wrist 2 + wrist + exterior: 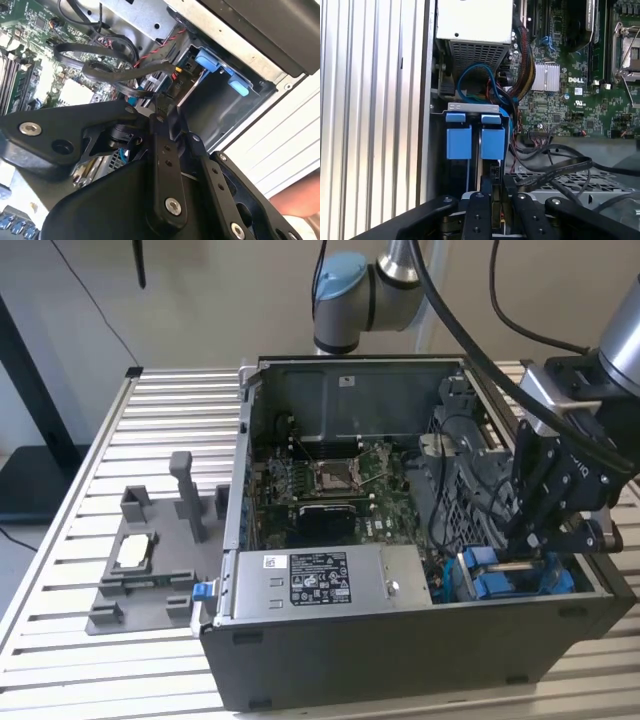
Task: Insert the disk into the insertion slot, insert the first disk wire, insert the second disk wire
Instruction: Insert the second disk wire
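In the exterior view the disk (500,580), in its blue carrier, sits seated in the bay just beside the power-supply box (320,580). The gripper (522,545) hangs close over it.

In the second wrist view, loose black wires (115,75) loop near the gripper (167,122) and could snag its linkage.

In the first wrist view the jaws stand narrow on a small black connector (495,172), on the disk's side away from the power-supply box. If the connector is tilted it would likely jam in its socket or slip out of the grip.
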Motion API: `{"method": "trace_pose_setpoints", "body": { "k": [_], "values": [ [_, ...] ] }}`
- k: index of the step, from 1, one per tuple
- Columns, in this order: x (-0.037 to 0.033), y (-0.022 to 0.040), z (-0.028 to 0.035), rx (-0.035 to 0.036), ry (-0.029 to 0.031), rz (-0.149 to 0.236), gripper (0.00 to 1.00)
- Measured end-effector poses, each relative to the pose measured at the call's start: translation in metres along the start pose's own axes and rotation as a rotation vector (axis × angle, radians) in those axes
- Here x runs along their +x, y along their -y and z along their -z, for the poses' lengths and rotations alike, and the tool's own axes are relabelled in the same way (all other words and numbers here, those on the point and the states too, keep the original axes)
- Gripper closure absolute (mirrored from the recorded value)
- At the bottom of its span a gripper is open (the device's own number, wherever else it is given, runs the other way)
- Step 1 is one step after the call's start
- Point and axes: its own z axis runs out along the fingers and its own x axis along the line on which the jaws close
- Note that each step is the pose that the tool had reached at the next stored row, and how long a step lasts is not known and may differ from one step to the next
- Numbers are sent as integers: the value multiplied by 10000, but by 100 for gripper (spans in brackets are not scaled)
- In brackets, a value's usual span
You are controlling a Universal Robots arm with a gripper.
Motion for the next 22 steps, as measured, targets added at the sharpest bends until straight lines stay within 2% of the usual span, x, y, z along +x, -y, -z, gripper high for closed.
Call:
{"method": "trace_pose_setpoints", "body": {
  "k": [15,22],
  "values": [
    [-24,-20,274,2,5,-30,76],
    [-27,-31,293,3,7,-31,76]
  ]
}}
